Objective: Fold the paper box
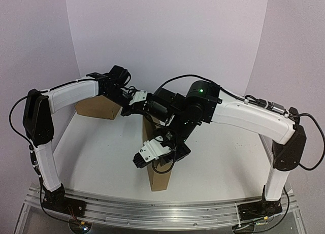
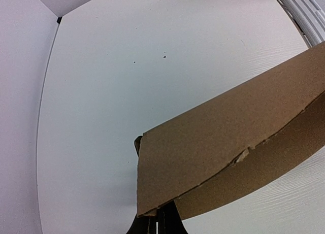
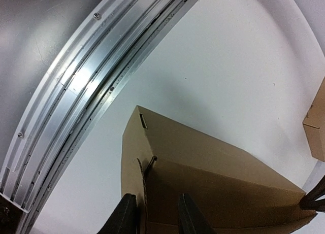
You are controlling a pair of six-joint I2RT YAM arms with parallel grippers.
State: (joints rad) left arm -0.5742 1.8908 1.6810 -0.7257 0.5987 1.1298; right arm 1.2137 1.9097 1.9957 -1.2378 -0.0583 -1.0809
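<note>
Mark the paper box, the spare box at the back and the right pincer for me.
paper box [image 1: 160, 180]: top view, lower part of its upright panel.
spare box [image 1: 96, 108]: top view, its front wall.
right pincer [image 3: 155, 201]: right wrist view, midway between its fingertips.

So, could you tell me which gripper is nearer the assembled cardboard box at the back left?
Left. The left gripper is just right of the assembled cardboard box; the right gripper is farther off, well in front of it.

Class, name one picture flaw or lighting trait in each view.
Top external: even, soft light on the table. Left wrist: wide lens bows the table edge; box sharp. Right wrist: rail curves from distortion, with glare on it.
</note>
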